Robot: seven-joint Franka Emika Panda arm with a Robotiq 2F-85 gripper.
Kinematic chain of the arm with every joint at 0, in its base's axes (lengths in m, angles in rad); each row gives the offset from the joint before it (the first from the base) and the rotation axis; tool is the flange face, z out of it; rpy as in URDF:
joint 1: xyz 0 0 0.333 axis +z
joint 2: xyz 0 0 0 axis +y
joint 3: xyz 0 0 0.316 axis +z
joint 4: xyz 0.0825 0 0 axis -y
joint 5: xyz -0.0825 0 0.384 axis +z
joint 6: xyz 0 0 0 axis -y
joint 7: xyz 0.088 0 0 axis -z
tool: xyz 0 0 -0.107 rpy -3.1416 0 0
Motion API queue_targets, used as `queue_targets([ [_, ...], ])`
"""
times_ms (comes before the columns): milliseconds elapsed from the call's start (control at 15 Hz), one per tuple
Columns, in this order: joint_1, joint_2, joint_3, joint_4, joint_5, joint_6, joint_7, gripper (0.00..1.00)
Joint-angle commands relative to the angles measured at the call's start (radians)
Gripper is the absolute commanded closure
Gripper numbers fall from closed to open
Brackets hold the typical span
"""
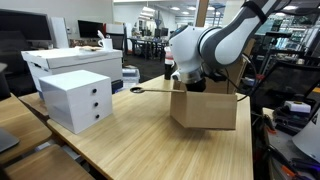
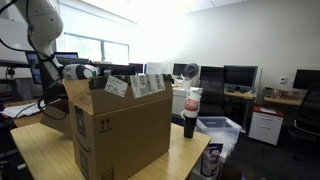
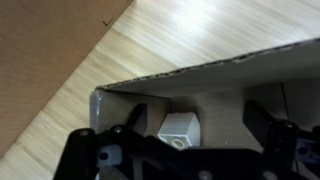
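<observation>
Office desks and monitors stand behind a wooden table (image 1: 150, 150) carrying an open cardboard box (image 1: 205, 110) and a white drawer unit (image 1: 75, 100). In the wrist view the end effector (image 3: 195, 112) hangs over the box's rim, jaws spread and empty. A pale block (image 3: 178, 128) sits below between them, apparently inside the box. It looks small, rigid and light; its flat opposite sides seem the best hold.

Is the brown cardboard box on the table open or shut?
Open. The brown cardboard box has a flap sticking out sideways in the first exterior view; the wrist view looks over its rim inside.
</observation>
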Motion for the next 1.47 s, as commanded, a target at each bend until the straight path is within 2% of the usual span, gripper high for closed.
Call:
queue_targets([
  [0, 0.008, -0.027, 0.003, -0.053, -0.011, 0.013, 0.033, 0.0],
  [67, 0.009, -0.029, 0.004, -0.055, -0.01, 0.012, 0.034, 0.25],
  [133, 0.01, -0.032, 0.005, -0.058, -0.01, 0.011, 0.035, 0.27],
  [467, 0.012, -0.035, 0.008, -0.07, -0.008, 0.011, 0.047, 0.6],
  [800, 0.018, -0.032, 0.009, -0.066, -0.003, 0.01, 0.065, 0.89],
  [933, 0.018, -0.032, 0.011, -0.062, 0.0, 0.01, 0.067, 0.98],
  [1000, 0.018, -0.035, 0.013, -0.06, 0.005, 0.007, 0.065, 0.6],
  [1133, 0.014, -0.049, 0.02, -0.062, 0.018, 0.008, 0.051, 0.62],
  [1400, 0.012, -0.085, 0.038, -0.066, 0.053, 0.013, 0.033, 0.42],
])
